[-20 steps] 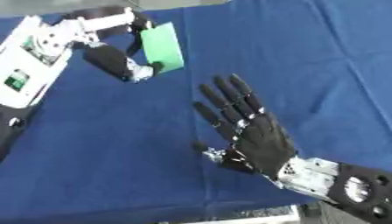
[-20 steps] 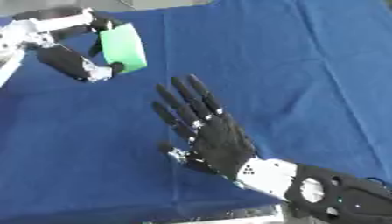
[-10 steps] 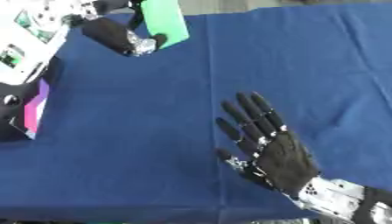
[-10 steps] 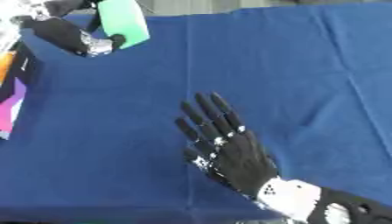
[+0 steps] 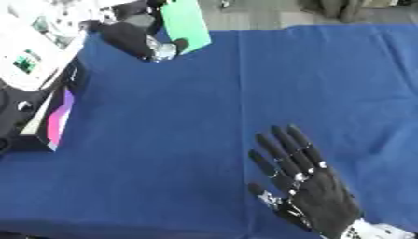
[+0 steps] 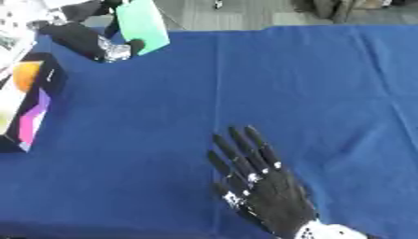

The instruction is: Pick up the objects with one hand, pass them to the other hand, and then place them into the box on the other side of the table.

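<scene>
Left hand (image 6: pixel 86 39) at 11 o'clock, fingers curled round green card (image 6: pixel 140 25). Box (image 6: pixel 29 105) at 9 o'clock. Right hand (image 6: pixel 274 198) at 5 o'clock, fingers straight, above blue cloth (image 6: pixel 326 93).

The box (image 6: pixel 32 100) sits at the table's (image 5: pixel 245 93) left edge.

Lighting was even and fairly bright, diffuse, with no strong source evident. Blue tablecloth (image 5: pixel 204 116) showed only faint shadows along its creases. Both views were soft overall. White arm housing (image 5: pixel 32 60) at upper left was overexposed. Right hand (image 6: pixel 265 198) looked slightly smeared.
</scene>
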`<state>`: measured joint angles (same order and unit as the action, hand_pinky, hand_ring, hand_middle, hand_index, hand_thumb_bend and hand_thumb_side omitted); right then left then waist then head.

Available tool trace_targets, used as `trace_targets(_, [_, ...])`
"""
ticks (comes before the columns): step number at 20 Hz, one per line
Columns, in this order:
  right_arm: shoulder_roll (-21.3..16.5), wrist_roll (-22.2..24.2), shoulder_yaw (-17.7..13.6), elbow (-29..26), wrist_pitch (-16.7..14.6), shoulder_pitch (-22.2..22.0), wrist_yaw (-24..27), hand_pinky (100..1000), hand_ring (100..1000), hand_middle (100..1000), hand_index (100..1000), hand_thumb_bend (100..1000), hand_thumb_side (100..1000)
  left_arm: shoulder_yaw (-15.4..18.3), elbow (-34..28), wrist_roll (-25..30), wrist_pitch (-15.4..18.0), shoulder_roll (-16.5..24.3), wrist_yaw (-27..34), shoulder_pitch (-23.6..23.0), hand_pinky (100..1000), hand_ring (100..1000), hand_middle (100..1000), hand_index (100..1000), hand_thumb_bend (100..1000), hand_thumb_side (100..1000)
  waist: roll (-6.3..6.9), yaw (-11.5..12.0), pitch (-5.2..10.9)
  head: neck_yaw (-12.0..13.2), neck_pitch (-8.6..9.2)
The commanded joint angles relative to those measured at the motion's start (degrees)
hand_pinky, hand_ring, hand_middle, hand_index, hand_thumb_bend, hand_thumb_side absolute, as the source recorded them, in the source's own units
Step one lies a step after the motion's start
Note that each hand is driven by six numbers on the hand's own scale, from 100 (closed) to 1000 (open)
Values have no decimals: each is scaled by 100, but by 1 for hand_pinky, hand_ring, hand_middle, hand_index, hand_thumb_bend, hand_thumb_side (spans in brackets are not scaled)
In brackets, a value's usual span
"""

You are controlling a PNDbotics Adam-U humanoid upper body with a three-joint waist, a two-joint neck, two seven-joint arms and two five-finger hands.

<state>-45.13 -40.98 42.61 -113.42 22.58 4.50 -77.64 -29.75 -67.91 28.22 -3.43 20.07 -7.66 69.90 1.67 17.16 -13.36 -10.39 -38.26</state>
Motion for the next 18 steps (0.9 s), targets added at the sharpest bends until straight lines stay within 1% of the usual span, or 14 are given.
trace_targets(1, [-103,-1098,29,-117,1130,-22,-104,968,1000,946,891,445,305,89,-1,9,61,208,-99,60,918,1000,237,310,100,247,-12,-16,129,71,264])
trace_targets(3, [-95,-1098,51,-117,1167,-51,-145,966,1000,946,891,449,303,116,25,-2,78,245,-138,34,915,1000,237,310,100,247,-9,-17,128,93,340])
trace_targets(5, [-78,-1098,68,-117,1192,-52,-138,966,1000,947,891,445,306,150,69,-38,94,285,-188,12,912,1000,237,309,100,247,-4,-3,123,109,370])
trace_targets(12, [-64,-1098,105,-117,1246,-134,-247,968,1000,946,889,451,306,301,251,-189,196,502,-320,-72,911,1000,236,307,100,247,-25,29,116,188,343])
trace_targets(18, [-39,-1098,140,-117,1274,-181,-311,970,1000,940,883,467,295,405,303,-291,223,763,-345,-188,905,1000,236,305,100,247,-48,45,92,303,276])
